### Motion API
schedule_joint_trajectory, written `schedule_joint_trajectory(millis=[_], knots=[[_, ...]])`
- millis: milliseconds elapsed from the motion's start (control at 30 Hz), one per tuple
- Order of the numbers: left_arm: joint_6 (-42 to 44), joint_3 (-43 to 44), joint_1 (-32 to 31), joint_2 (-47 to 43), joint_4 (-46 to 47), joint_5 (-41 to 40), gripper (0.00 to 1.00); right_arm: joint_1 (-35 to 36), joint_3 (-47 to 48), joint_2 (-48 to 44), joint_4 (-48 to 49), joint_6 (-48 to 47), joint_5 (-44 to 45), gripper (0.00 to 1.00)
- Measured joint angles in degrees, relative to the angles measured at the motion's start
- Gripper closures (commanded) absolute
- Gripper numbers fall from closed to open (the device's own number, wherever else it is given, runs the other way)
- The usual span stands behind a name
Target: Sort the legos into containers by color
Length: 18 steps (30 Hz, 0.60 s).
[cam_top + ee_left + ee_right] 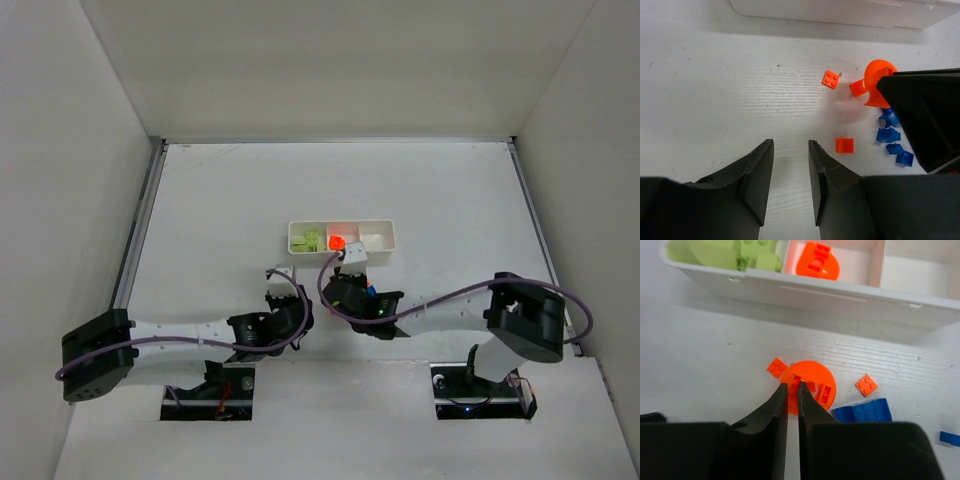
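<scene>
Orange disc (816,376), pinched by right claw (790,386) — near tray (840,293)

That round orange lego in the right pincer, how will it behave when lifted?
Likely stiff and light: the round orange lego is a thin plastic disc. The right pincer pinches it only near the middle, so it may pivot or slip. Dropped on edge, it could roll.
</scene>
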Motion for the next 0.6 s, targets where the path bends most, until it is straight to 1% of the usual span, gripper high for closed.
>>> schedule_joint_trajectory(millis=[167,267,367,500,567,600], knots=[[0.0,0.0,-1.3,-0.5,-0.3,-0.2,0.66,1.1,-0.5,-8.5,0.0,-0.6,0.0,0.9],[0.0,1.0,-2.8,2.2,-0.4,-0.2,0.64,-0.1,-0.3,-11.0,0.4,-2.4,-1.0,0.9],[0.1,3.1,-4.5,6.8,-0.4,-0.2,0.63,-4.6,0.9,-10.2,1.0,-5.0,-3.6,0.9],[0.2,5.9,-6.4,12.0,0.0,-0.2,0.63,-11.9,3.9,-6.3,2.6,-7.4,-7.7,0.89],[0.2,6.8,-7.0,13.7,0.4,-0.1,0.62,-14.5,5.3,-4.2,3.6,-8.2,-9.3,0.86],[0.3,7.1,-7.1,14.3,0.5,-0.1,0.62,-15.3,6.0,-3.2,4.0,-8.4,-10.1,0.82]])
